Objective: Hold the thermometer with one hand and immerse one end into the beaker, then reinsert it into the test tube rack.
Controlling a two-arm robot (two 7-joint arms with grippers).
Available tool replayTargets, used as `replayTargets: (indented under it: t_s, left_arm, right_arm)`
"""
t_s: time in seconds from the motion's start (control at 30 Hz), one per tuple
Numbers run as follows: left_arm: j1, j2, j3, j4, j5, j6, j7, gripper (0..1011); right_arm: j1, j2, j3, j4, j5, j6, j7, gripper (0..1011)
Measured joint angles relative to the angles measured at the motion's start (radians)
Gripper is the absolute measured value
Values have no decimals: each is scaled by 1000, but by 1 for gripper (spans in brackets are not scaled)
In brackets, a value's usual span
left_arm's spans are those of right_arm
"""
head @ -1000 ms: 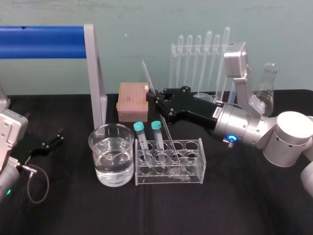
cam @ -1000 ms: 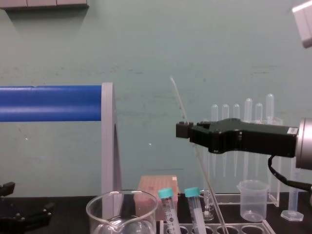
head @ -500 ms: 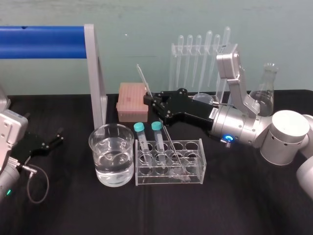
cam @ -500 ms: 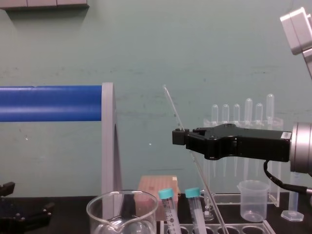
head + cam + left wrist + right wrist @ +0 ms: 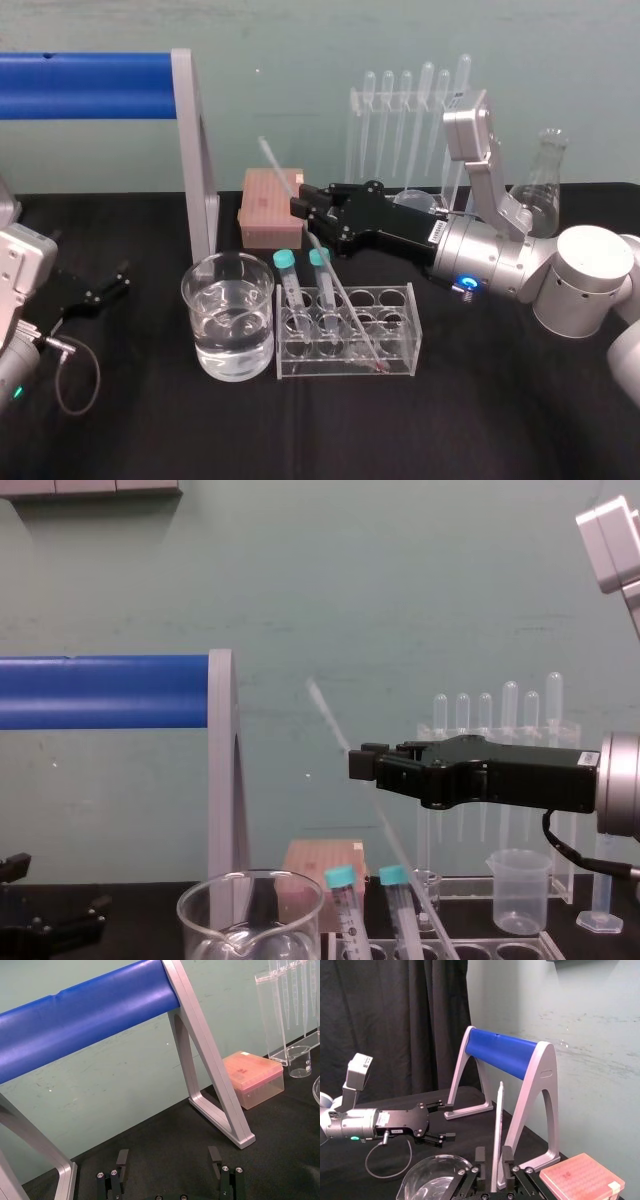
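Observation:
The thermometer (image 5: 272, 160) is a long clear rod with its lower end in a hole of the test tube rack (image 5: 400, 340), leaning toward the left. It passes between the fingers of my right gripper (image 5: 300, 205), which stand slightly apart on either side of the rod (image 5: 498, 1125) with a small gap at each; the gripper is open. The glass beaker (image 5: 228, 315), partly filled with water, stands just left of the rack. Parked open on the black table at the far left is my left gripper (image 5: 105, 288).
Two teal-capped tubes (image 5: 290, 285) stand in the rack's left holes. A blue bar on a grey frame (image 5: 195, 150) rises behind the beaker. A pink tip box (image 5: 268, 205), a pipette stand (image 5: 410, 110), a small plastic beaker (image 5: 520, 890) and a flask (image 5: 545, 180) line the back.
My right gripper's fingers have parted a little. The thermometer's top has swung farther left, leaning farther from upright in the rack. The left arm has stayed still.

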State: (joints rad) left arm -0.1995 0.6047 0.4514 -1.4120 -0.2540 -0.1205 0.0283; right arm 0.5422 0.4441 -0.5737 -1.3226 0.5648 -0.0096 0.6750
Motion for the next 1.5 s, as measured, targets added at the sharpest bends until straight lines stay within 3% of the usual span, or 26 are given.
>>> replayTargets:
  t_s: [0.23,0.57,0.7,0.77,0.8,0.9,1.0,1.13,1.27,1.5]
  left_arm:
    - [0,0,0,0,0,0,0,1008]
    - [0,0,0,0,0,0,0,1008]
    - [0,0,0,0,0,0,0,1008]
    - [0,0,0,0,0,0,0,1008]
    - [0,0,0,0,0,0,0,1008]
    - [0,0,0,0,0,0,0,1008]
    - [0,0,0,0,0,0,0,1008]
    - [0,0,0,0,0,0,0,1008]
    - [0,0,0,0,0,0,0,1008]
    - [0,0,0,0,0,0,0,1008]
  right_arm:
    - [-1,1,0,-1,0,0,-1,437]
    - [-1,1,1,-2,1,0,-2,721]
    - [-27,19,40,-30,31,0,-13,834]
    - [-57,42,92,-58,56,-5,-53,906]
    - [-57,42,92,-58,56,-5,-53,917]
    - [-94,67,150,-77,63,-10,-121,1003]
    - [-145,94,202,-77,17,10,-263,1003]
    - [-177,106,210,-56,-48,69,-382,1002]
    - [-193,102,199,-32,-90,119,-433,1003]
    - [-196,84,182,6,-124,157,-446,1002]
